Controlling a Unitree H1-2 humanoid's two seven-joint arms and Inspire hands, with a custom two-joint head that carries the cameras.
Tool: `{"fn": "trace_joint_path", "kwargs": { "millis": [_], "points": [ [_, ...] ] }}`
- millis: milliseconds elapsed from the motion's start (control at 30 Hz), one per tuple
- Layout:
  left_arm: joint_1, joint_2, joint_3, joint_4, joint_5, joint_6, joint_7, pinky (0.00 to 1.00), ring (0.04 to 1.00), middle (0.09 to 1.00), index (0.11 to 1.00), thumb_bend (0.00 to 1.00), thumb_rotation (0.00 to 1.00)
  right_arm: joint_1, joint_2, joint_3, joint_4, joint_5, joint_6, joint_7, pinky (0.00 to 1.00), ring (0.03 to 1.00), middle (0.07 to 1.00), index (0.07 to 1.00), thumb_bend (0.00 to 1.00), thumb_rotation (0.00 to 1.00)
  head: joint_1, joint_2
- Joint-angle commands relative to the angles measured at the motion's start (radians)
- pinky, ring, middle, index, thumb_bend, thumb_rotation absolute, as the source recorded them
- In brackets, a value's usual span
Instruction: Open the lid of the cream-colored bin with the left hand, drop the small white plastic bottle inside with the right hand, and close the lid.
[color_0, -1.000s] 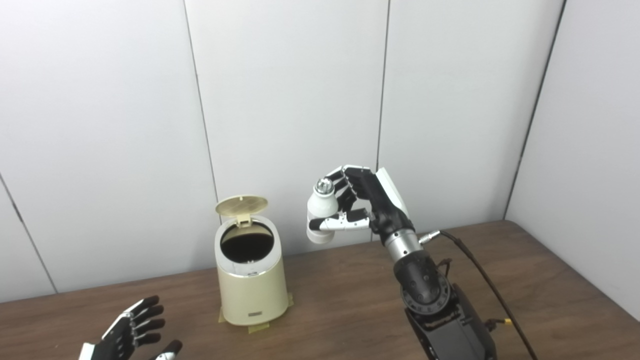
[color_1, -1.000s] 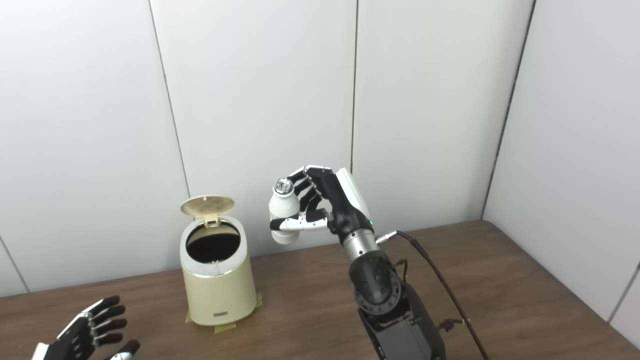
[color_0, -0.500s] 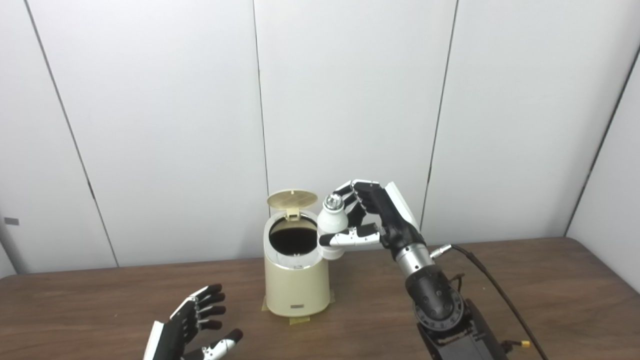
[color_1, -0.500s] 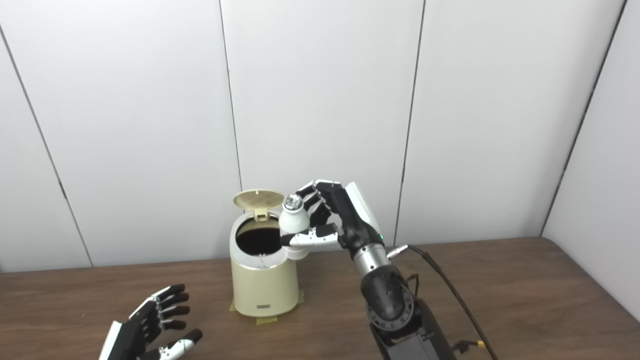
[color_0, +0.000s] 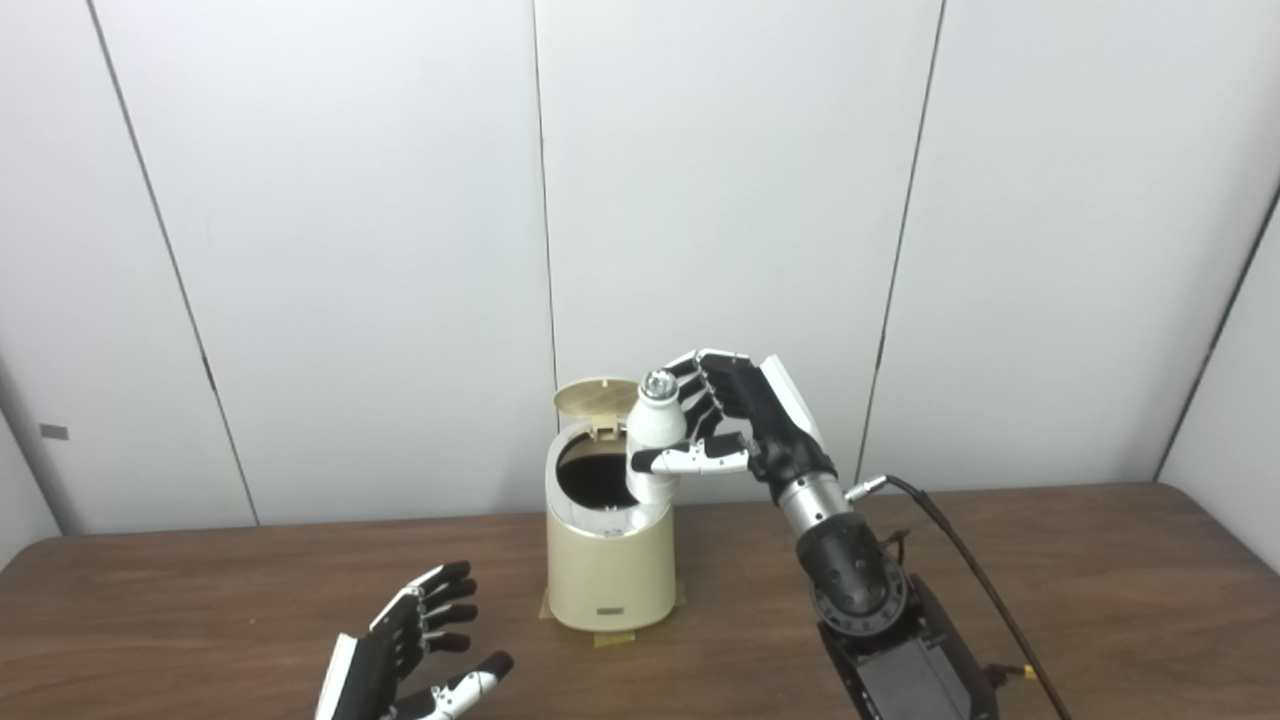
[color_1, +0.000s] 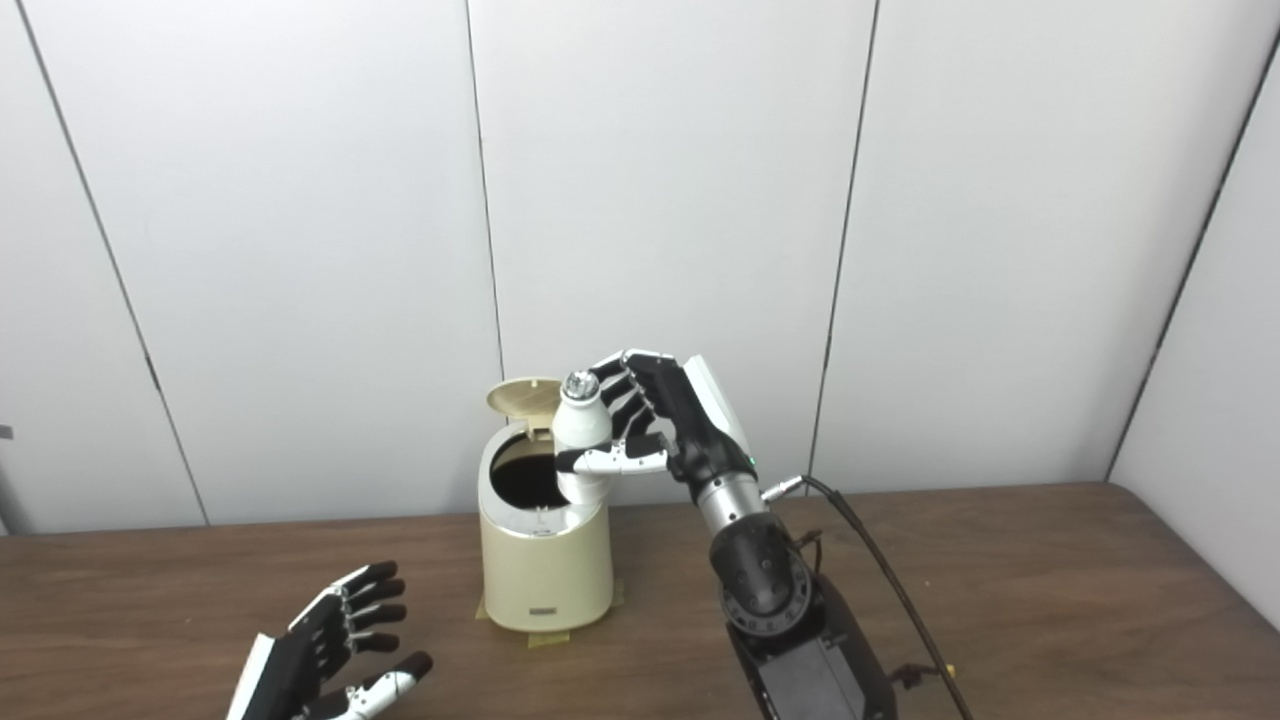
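The cream-colored bin (color_0: 610, 570) stands on the brown table with its round lid (color_0: 594, 397) tipped up and its dark mouth open. My right hand (color_0: 735, 425) is shut on the small white plastic bottle (color_0: 654, 440), held upright at the right rim of the bin's mouth, its base just over the opening. The bottle's silver cap points up. My left hand (color_0: 420, 655) is open and empty, low over the table in front and left of the bin. In the right eye view the bottle (color_1: 580, 440) overlaps the bin's rim.
Tape patches (color_0: 612, 637) show under the bin's base. A black cable (color_0: 960, 560) runs from my right wrist down to the right. White wall panels stand close behind the bin. The table (color_0: 1100, 600) stretches to the right.
The camera has swung left, shifting the whole picture. My right hand has carried the bottle leftward from beside the bin to its open mouth. The left hand stays open and low.
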Motion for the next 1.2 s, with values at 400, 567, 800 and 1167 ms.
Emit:
{"fn": "trace_joint_path", "kwargs": {
  "millis": [400, 567, 800, 1167],
  "points": [
    [-0.028, -0.011, -0.012, -0.011, 0.0, -0.033, 0.021, 0.68, 0.743, 0.783, 0.816, 0.68, 0.05, -0.125, 0.021, -0.009, 0.106, 0.004, -0.132, -0.055, 0.29, 0.381, 0.487, 0.534, 0.51, 0.0, 0.02, -0.002],
    [-0.026, -0.014, -0.014, -0.016, -0.001, -0.028, 0.02, 0.66, 0.741, 0.784, 0.816, 0.68, 0.04, -0.133, 0.027, 0.0, 0.154, -0.011, -0.167, -0.088, 0.29, 0.374, 0.487, 0.549, 0.51, 0.0, 0.03, 0.0],
    [-0.024, -0.015, -0.015, -0.023, -0.001, -0.027, 0.022, 0.65, 0.741, 0.784, 0.822, 0.67, 0.04, -0.128, 0.025, 0.006, 0.193, 0.004, -0.222, -0.081, 0.3, 0.378, 0.483, 0.549, 0.51, 0.0, 0.035, 0.004],
    [-0.023, -0.019, -0.015, -0.036, 0.007, -0.012, 0.029, 0.63, 0.736, 0.778, 0.812, 0.68, 0.04, -0.094, -0.023, 0.039, 0.181, -0.002, -0.244, -0.023, 0.29, 0.374, 0.469, 0.551, 0.51, 0.0, 0.046, 0.016]
  ]
}}
